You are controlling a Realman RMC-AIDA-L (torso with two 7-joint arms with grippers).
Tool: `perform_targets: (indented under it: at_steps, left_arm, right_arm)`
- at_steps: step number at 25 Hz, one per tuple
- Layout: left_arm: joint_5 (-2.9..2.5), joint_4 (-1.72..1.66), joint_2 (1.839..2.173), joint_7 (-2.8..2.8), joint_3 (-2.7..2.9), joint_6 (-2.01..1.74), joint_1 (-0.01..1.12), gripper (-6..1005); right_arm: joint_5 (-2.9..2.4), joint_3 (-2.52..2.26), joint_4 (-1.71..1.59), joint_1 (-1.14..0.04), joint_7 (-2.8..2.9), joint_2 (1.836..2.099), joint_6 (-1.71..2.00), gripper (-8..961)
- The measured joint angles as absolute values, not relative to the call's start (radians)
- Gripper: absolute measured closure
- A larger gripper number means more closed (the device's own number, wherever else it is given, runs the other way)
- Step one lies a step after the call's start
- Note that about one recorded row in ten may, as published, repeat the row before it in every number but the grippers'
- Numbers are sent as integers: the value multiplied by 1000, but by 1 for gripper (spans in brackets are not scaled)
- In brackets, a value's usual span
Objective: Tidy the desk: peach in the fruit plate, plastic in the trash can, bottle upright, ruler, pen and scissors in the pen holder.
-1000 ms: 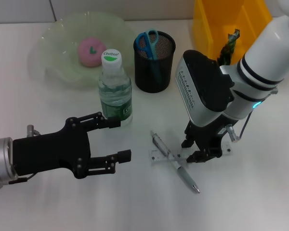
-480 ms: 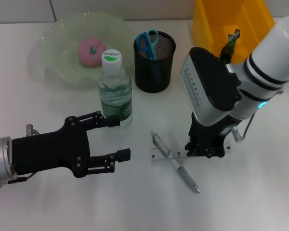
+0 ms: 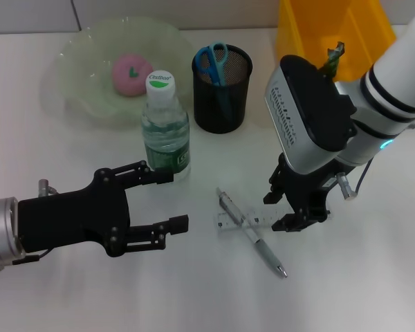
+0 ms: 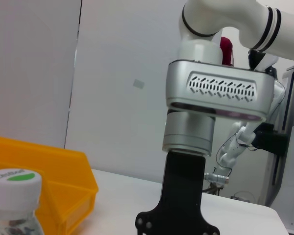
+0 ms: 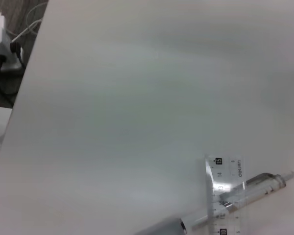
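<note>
Right gripper (image 3: 288, 209) has spread its black fingers again after closing over the ruler half a second back; it now sits just above the right end of the clear plastic ruler (image 3: 245, 222), released, gripping nothing. Left gripper (image 3: 167, 199) unchanged, black fingers wide apart, empty, hovering near the table's front-left edge with its upper fingertip just beside the bottle.

Ruler lies flat on the white tabletop (image 3: 194, 290), front of centre. Silver metal pen (image 3: 252, 233) lies diagonally across it, touching, tip toward the front edge. Right wrist view shows the same pair: ruler (image 5: 224, 193) with printed scale, pen (image 5: 245, 190) crossing on top.

Behind the left fingers, clear plastic water bottle with white cap and green label (image 3: 164, 128) stands upright, left of centre. Black mesh pen holder (image 3: 222, 87) just right of it and further back, blue-handled scissors (image 3: 211, 61) already standing inside.

Pale green glass fruit plate (image 3: 76, 62) at the back-left corner, pink peach (image 3: 130, 74) resting in it. Yellow plastic bin (image 3: 332, 34) at the back-right corner, a dark crumpled plastic wrapper (image 3: 330, 59) poking out of it.
</note>
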State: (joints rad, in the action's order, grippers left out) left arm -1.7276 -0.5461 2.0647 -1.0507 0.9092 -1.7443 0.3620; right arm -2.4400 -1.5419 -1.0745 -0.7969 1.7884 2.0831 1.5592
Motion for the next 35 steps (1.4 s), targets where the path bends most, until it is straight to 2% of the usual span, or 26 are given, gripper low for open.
perform_targets:
  at_steps: [5,9,16,31,34,35]
  left_arm:
    - [-1727,-546,2065,-1051,911,-1753,362,200]
    - [-1725,-546,2064,-1051,909,-1755,362,200]
    - [-1726,-546,2065,-1051,904,-1755,362,200]
    - [-1725,-546,2066,-1051,904,-1752,362,200]
    - [-1725,-546,2066,-1051,904,-1752,362,200]
    - [-1725,-546,2066,-1051,904,-1752,362,200]
  right_arm:
    - [-2441,-1554,-1027,-829,1784,2084,1528,593]
    - [-2439,-1584,-1009,-839,1775,2085,1492,350]
    - [-2435,-1618,-958,-852,1766,2089,1452,298]
    - [-2433,-1623,-898,-865,1746,2089,1414,327]
    - [-2433,-1618,-906,-863,1745,2089,1418,530]
    - [-2433,-1615,-917,-859,1746,2089,1421,539]
